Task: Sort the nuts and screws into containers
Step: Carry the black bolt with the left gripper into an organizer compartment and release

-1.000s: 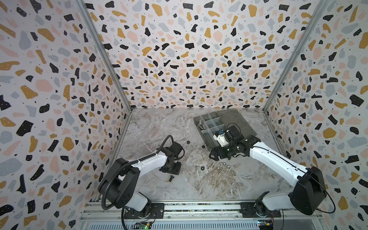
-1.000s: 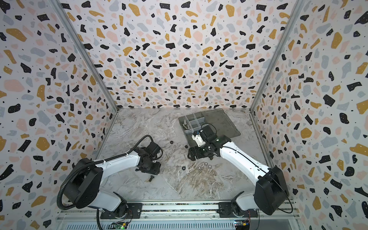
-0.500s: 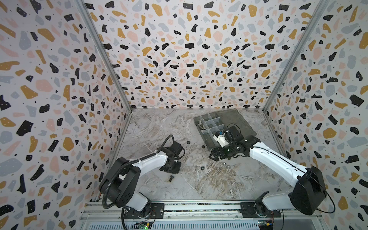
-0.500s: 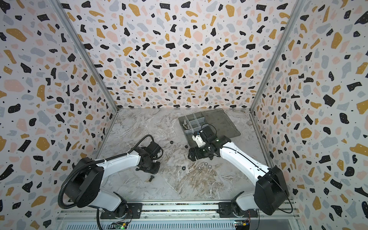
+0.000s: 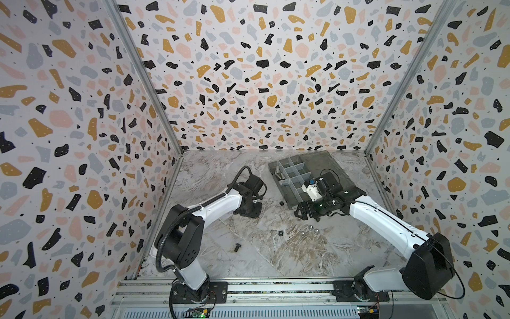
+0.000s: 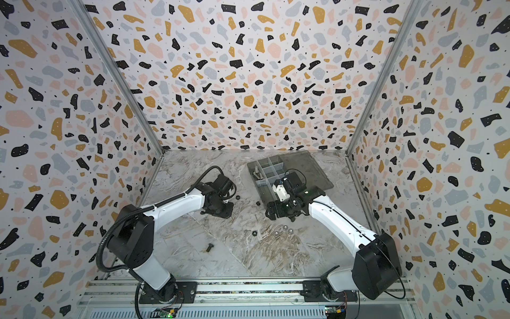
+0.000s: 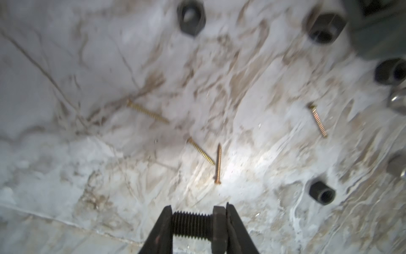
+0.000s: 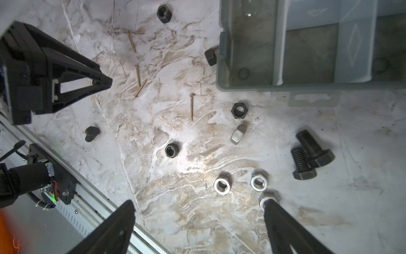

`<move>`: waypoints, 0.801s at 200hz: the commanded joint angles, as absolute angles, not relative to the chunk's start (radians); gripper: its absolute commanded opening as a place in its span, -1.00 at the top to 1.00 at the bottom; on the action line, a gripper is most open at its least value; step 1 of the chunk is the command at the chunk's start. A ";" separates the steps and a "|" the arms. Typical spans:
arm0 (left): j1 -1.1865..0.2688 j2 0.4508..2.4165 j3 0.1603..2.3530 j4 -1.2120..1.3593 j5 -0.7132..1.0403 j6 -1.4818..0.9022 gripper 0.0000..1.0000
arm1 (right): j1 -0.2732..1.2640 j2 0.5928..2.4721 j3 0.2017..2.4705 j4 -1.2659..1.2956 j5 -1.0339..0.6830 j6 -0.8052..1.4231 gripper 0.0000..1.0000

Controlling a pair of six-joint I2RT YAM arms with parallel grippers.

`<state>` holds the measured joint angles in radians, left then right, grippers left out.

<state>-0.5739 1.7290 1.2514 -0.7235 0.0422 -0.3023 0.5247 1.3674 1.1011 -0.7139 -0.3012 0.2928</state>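
My left gripper (image 7: 197, 211) is shut on a black hex-head screw (image 7: 193, 224), held crosswise between the jaws just above the marble floor; in a top view this gripper (image 5: 249, 211) sits left of centre. My right gripper (image 8: 198, 202) stands open and empty, in front of the smoky-grey containers (image 5: 276, 171). Under it lie two black screws (image 8: 314, 147), silver nuts (image 8: 222, 186), black nuts (image 8: 239, 110) and thin brass screws (image 8: 191, 106). One right fingertip (image 8: 269, 205) overlaps a silver nut (image 8: 267, 195). Another black screw (image 5: 237, 247) lies near the front left.
The box's flat lid (image 5: 325, 165) lies open to the right of the compartments. Patterned walls close in three sides, and a metal rail (image 5: 276, 288) carrying both arm bases runs along the front. A black nut (image 5: 281, 203) rests against the box's near wall.
The left jaws have narrowed onto the black screw. The left arm has risen and shifted noticeably in the top views, and the right gripper stays open.
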 commanded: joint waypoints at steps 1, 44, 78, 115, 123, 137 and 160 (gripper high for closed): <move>-0.586 1.816 1.390 -0.768 0.054 -0.266 0.59 | 0.492 1.325 1.147 -0.754 -0.291 0.271 -0.87; -0.629 2.035 1.730 -0.798 0.101 -0.268 0.56 | 0.436 1.318 1.152 -0.762 -0.293 0.258 -0.87; -0.683 2.212 1.999 -0.829 0.141 -0.272 0.53 | 0.396 1.328 1.164 -0.769 -0.302 0.242 -0.87; -0.711 2.343 2.180 -0.857 0.170 -0.278 0.51 | 0.350 1.341 1.178 -0.776 -0.316 0.220 -0.87; -0.713 2.357 2.190 -0.854 0.172 -0.281 0.51 | 0.343 1.342 1.178 -0.771 -0.323 0.213 -0.87; -0.712 2.368 2.186 -0.848 0.173 -0.282 0.50 | 0.330 1.344 1.181 -0.761 -0.335 0.207 -0.88; -0.713 2.376 2.176 -0.844 0.171 -0.281 0.49 | 0.320 1.350 1.185 -0.741 -0.354 0.203 -0.88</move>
<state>-0.7204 2.3726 2.1601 -0.8242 0.1574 -0.2802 0.3305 1.3491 1.1469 -0.7464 -0.3248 0.2253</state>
